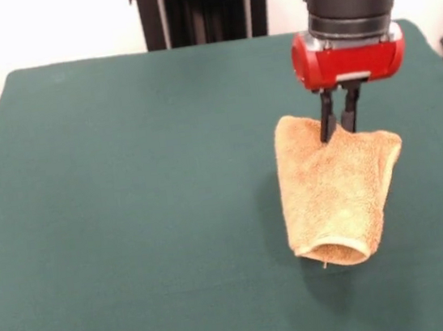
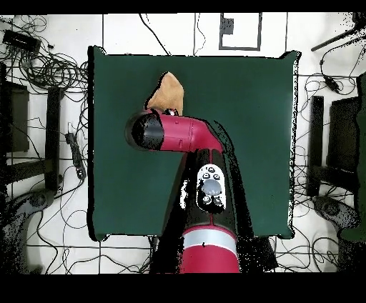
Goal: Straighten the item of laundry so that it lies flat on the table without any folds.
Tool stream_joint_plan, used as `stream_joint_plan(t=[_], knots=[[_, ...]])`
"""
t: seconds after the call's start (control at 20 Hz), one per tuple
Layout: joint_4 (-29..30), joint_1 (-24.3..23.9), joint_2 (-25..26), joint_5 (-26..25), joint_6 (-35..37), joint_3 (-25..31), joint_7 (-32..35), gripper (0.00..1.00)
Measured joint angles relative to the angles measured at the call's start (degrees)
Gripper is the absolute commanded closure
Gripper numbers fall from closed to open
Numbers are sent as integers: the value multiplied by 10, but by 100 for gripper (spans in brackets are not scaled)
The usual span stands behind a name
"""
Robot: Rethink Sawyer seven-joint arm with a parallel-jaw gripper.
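Note:
The item of laundry [image 1: 336,195], a golden-orange terry towel, hangs bunched from its top edge, its lower end curled into a roll just above the green table [image 1: 129,210]. My gripper [image 1: 339,127] comes down from the red wrist and is shut on the towel's upper edge, pinching a fold between its black fingers [image 1: 328,119]. In the overhead view only a wedge of the towel [image 2: 169,91] shows beyond the arm's black end, near the table's [image 2: 250,107] far side, and the arm hides the gripper itself.
The red and black arm [image 2: 189,136] crosses the table's middle in the overhead view. Cables and dark stands lie on the floor around the table's sides.

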Motion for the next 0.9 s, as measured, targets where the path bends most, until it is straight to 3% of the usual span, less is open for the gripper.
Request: stream_joint_plan(t=[0.4,0.9], knots=[[0,-12,-9,-2,2,-1,0,100],[9,-108,-10,-30,1,14,0,100]])
